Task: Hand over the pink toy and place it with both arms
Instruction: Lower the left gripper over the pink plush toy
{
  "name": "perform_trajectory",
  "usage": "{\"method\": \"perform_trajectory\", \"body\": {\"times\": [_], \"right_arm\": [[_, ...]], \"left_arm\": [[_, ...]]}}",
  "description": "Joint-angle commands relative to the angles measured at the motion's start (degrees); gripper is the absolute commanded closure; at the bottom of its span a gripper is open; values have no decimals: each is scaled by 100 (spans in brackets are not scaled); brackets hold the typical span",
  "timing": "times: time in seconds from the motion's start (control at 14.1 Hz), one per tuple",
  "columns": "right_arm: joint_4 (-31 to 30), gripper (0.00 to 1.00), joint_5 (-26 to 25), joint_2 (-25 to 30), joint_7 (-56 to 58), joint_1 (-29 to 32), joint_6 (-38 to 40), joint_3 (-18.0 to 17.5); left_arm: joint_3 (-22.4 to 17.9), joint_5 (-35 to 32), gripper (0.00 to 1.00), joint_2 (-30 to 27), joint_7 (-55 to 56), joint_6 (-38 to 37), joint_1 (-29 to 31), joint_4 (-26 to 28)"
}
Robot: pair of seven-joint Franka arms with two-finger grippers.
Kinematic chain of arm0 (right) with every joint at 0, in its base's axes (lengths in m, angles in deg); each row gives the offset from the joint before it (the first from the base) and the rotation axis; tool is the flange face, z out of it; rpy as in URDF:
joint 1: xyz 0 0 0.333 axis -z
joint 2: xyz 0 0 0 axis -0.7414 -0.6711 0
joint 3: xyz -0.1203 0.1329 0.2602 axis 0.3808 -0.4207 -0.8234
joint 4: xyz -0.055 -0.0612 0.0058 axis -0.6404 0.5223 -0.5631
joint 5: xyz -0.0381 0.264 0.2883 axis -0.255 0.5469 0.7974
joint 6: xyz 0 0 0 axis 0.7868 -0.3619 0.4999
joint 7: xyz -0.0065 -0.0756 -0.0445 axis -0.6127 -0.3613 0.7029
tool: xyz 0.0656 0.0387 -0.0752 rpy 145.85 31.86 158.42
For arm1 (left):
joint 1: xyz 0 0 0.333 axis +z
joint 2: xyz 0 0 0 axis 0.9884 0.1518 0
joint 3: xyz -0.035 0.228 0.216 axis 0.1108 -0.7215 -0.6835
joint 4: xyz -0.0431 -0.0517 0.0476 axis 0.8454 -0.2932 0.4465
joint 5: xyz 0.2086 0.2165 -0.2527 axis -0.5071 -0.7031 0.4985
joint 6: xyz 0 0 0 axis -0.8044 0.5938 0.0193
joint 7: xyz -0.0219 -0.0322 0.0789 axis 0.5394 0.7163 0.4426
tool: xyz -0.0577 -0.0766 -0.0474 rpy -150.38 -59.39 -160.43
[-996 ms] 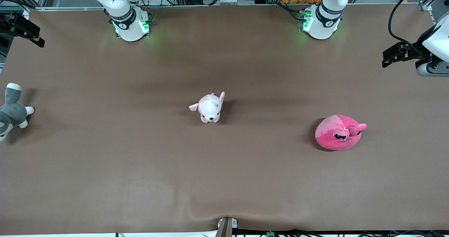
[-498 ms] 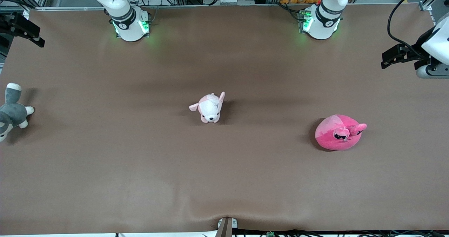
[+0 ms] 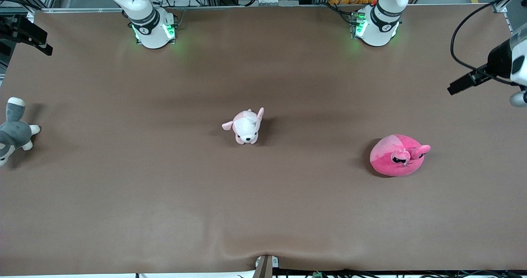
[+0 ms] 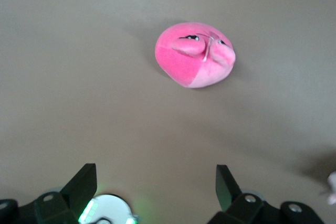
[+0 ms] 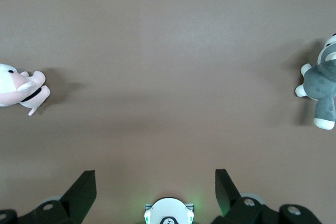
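The pink toy (image 3: 397,155) is a round hot-pink plush with black slanted eyes, lying on the brown table (image 3: 288,212) toward the left arm's end. My left gripper (image 3: 457,87) hangs high over that end's edge, well apart from the toy. In the left wrist view the left gripper (image 4: 155,182) is open and empty, and the pink toy (image 4: 194,53) lies on the table some way off. My right gripper (image 3: 41,43) waits over the right arm's end of the table. It shows open and empty in the right wrist view (image 5: 154,184).
A pale pink-and-white puppy plush (image 3: 246,126) stands mid-table, also seen in the right wrist view (image 5: 18,88). A grey-and-white plush (image 3: 14,129) lies at the right arm's end (image 5: 320,85). The arm bases (image 3: 152,29) (image 3: 376,26) stand along the table's edge farthest from the front camera.
The left arm's wrist has turned and tilted at the table's end, so its gripper now shows edge-on. The toys and the right arm have not moved.
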Motion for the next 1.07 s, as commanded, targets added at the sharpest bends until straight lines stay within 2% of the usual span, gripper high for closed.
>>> {"method": "perform_trajectory", "body": {"times": [0.0,0.43,0.71,0.85,1.0], "right_arm": [[-7,0,87,9,45,71,37,-42],[2,0,87,9,45,62,54,-42],[-7,0,87,9,45,62,54,-42],[2,0,87,9,45,62,54,-42],[2,0,87,9,45,62,46,-42]], "left_arm": [[8,76,0,364,1178,-28,-25,-374],[26,225,0,698,3921,306,19,-348],[17,199,0,1032,6020,876,37,-278],[8,164,0,1033,6603,1184,37,2],[0,146,0,980,6658,1483,28,441]]}}
